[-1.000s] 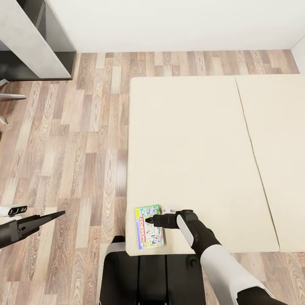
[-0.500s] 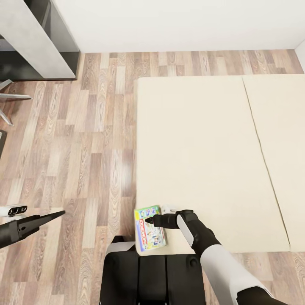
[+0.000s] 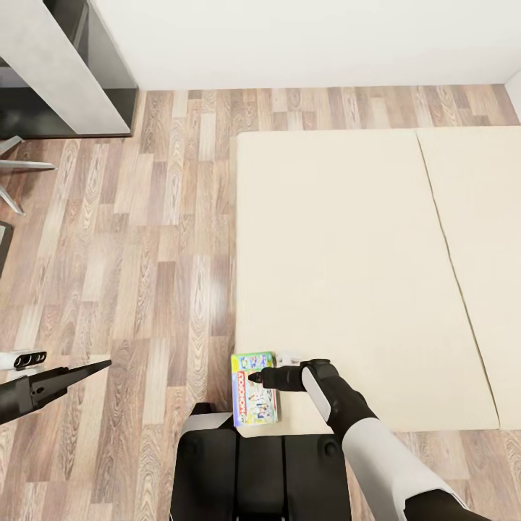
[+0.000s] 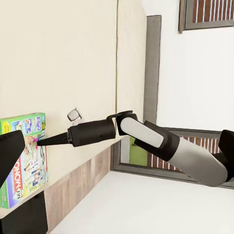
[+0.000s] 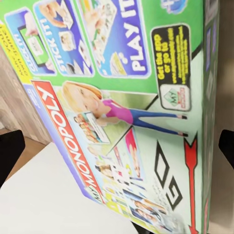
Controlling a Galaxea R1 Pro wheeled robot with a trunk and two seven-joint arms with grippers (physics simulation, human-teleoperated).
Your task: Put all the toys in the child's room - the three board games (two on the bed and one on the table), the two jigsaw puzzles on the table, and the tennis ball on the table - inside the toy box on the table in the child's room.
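At lower centre, the right gripper (image 3: 251, 377) fingers, spread, hold a flat glossy Monopoly box (image 3: 253, 388) over the smooth cream bed (image 3: 347, 253); left gripper (image 3: 101, 365) state unclear.

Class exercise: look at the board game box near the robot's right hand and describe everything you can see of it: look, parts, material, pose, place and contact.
The board game box is a flat rectangular Monopoly box, apparently printed cardboard, mostly green with a red Monopoly banner, cartoon figures and blue panels reading "PLAY IT". It is held face up over the near left corner of the cream bed, one end seemingly just past the bed's edge. The right hand lies over its top with fingertips at the lid, gripping the box.
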